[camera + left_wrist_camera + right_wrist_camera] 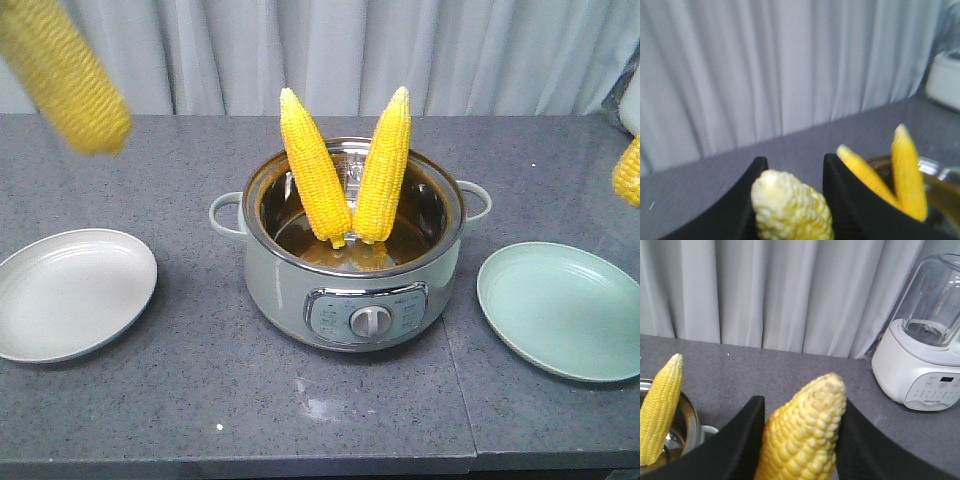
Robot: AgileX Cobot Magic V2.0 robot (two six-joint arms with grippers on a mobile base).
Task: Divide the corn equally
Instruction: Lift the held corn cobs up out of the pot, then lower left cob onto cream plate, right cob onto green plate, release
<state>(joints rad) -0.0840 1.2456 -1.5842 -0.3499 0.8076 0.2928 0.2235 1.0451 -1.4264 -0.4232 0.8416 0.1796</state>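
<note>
Colour of corn [312, 170] bright yellow; tapered, kernels rowed; two tip-up in pot [285, 290]

4 cobs [315, 170], 2 plates [75, 290], pot [280, 290], blender [920, 355].

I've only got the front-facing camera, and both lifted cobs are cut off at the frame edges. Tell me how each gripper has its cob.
Observer: The left gripper is shut on a cob, one black finger on each side and the pale end showing between them.
Operator: Now the right one.
Observer: The right gripper is shut on a second cob, whose tapered end rises above the fingertips.
Operator: Report anything near the right arm that my view misses.
Observer: A white blender with a clear jar stands on the counter, beyond that cob and to its right in the right wrist view.
</note>
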